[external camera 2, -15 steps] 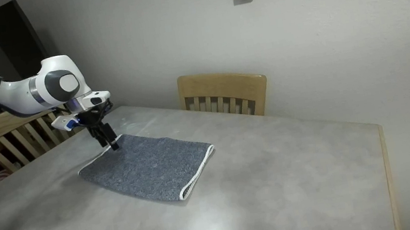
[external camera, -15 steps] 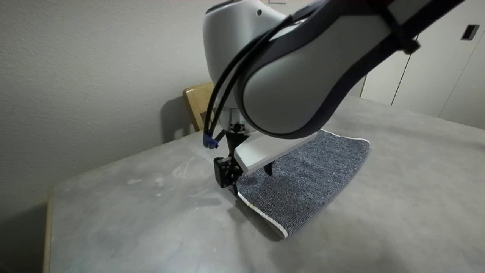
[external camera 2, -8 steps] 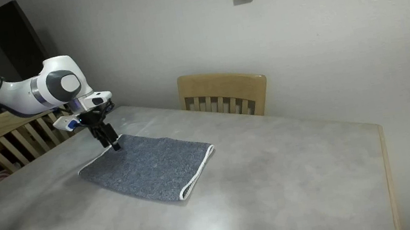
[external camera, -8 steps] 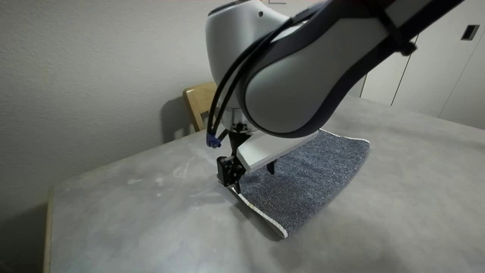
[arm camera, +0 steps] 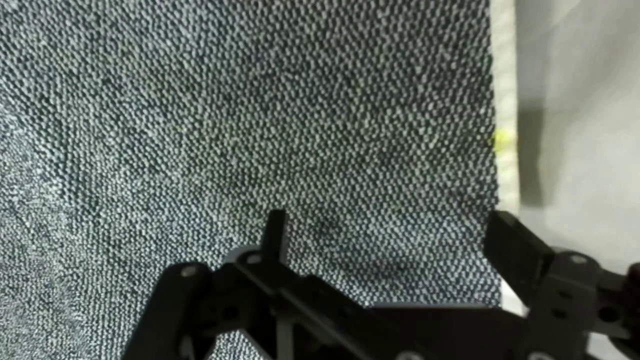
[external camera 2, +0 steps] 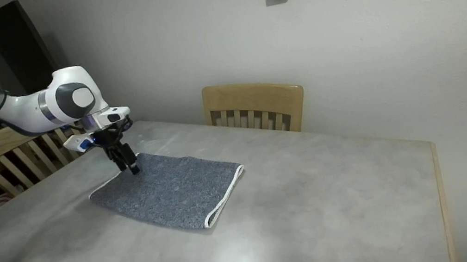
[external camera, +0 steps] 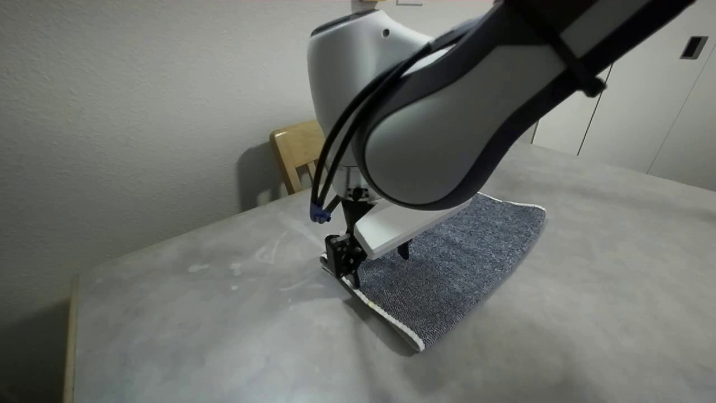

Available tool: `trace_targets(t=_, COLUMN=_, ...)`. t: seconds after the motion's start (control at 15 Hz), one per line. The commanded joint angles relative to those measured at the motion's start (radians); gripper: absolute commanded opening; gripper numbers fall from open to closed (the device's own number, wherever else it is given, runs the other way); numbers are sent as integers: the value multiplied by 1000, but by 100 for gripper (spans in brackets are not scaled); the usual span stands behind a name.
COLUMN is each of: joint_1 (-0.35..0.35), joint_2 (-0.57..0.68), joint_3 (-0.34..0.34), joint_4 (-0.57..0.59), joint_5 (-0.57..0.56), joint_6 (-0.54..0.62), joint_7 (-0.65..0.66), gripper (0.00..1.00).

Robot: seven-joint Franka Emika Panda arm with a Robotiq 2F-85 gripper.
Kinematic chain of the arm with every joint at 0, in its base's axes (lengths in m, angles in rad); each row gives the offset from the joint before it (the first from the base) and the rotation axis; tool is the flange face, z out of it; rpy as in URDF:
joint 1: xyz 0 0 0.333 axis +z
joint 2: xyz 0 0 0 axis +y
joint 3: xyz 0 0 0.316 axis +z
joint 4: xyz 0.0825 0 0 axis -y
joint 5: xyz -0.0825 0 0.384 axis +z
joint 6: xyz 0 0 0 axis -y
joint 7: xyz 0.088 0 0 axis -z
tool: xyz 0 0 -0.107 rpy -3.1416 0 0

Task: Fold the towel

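In an exterior view, the towel (external camera: 464, 252) lies below the hand (external camera: 380, 272), a white-edged end nearest. In an exterior view, its long axis seems to run across the tabletop (external camera 2: 335, 208), away from the hand. In the wrist view, the hand's fingers (arm camera: 275, 235) stand spread, gripping nothing: one over cloth, one at the white edge (arm camera: 506, 95), on which the pinch likely turns.
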State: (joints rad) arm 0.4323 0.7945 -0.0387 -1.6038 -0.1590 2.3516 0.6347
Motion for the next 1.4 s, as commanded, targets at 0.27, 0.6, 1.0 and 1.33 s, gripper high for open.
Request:
trace_targets(t=0.27, joint_1=4, joint_2=8, joint_3=41, joint_4=14, joint_5=-6, joint_6=-20, joint_7=-124, gripper=100)
trace_targets(t=0.6, joint_1=18, joint_2=28, joint_3=25, joint_4=41, joint_5=-29, joint_6=-80, joint_7=-174, gripper=100)
trace_targets(t=1.0, joint_1=36, joint_2=75, joint_3=24, joint_4=109, joint_5=-100, joint_6=-187, joint_7=-211, gripper=100)
trace_targets(t=1.33, joint_1=50, joint_2=107, joint_3=17, joint_4=158, joint_5=-148, joint_6=-208, joint_7=-201, gripper=100)
